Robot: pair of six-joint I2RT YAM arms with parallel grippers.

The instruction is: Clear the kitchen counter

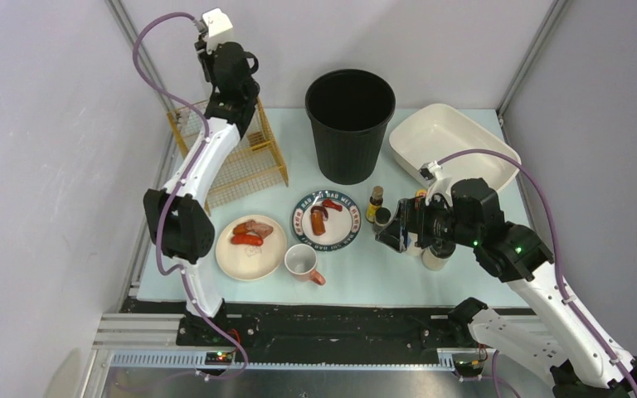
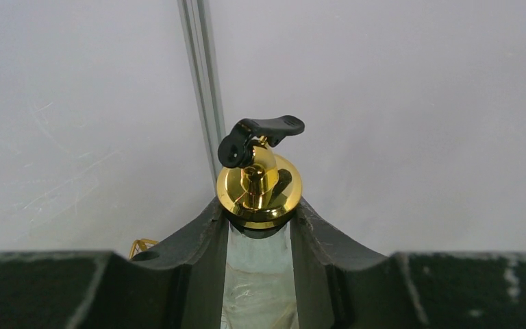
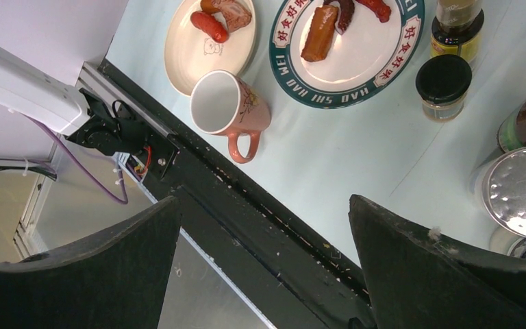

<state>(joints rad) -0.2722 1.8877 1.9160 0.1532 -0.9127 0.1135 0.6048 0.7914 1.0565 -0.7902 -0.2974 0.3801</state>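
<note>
Left gripper [image 2: 259, 229] clenched on gold-capped bottle [image 2: 259, 186] (held high); right gripper [image 3: 264, 205] released

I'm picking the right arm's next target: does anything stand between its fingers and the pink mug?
Nothing visible does: only bare kitchen counter lies between the right gripper and the mug. The black-lidded jar stands off that line.

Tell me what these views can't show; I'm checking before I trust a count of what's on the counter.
- Bottle in the left hand: left wrist view, lower body cut off by the bottom edge, sides covered by its fingers.
- Black bin: top view, inside too dark to see contents.
- Metal-lidded shaker: right wrist view, cut by the right edge; top view, partly under the right arm.
</note>
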